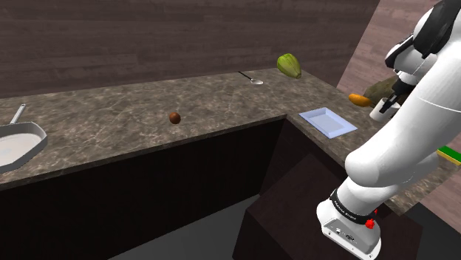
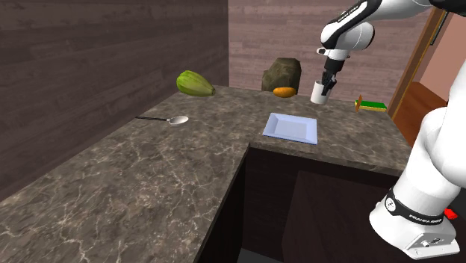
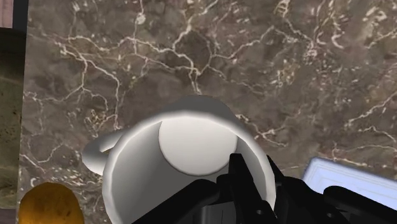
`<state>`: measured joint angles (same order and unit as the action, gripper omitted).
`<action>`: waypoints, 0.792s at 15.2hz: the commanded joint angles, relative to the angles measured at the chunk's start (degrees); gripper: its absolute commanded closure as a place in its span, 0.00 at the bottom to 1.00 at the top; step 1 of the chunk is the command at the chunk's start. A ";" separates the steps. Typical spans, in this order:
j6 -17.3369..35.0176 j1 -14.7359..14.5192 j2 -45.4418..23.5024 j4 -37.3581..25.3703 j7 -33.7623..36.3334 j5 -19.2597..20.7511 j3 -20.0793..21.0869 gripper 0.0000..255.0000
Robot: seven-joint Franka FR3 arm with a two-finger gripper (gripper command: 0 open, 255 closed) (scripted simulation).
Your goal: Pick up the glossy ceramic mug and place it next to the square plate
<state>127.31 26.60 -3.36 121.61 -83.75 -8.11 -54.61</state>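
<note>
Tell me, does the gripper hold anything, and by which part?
The gripper holds the white mug by its rim, on the side away from the handle.

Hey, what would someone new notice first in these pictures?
The black pincer clasps a white mug by its rim, over the marbled counter. Just beside it lies a pale blue square plate, and a green fruit sits farther back in the counter's corner.

Both exterior views over the same plate
</note>
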 commanded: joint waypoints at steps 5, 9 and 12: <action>3.98 0.93 -3.62 2.14 -3.28 -4.39 0.65 1.00; 5.13 1.38 -4.88 2.67 -4.41 -5.94 1.09 1.00; 5.13 1.38 -4.88 2.67 -4.42 -5.94 1.09 1.00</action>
<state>132.42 27.98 -8.24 124.28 -88.15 -14.04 -53.52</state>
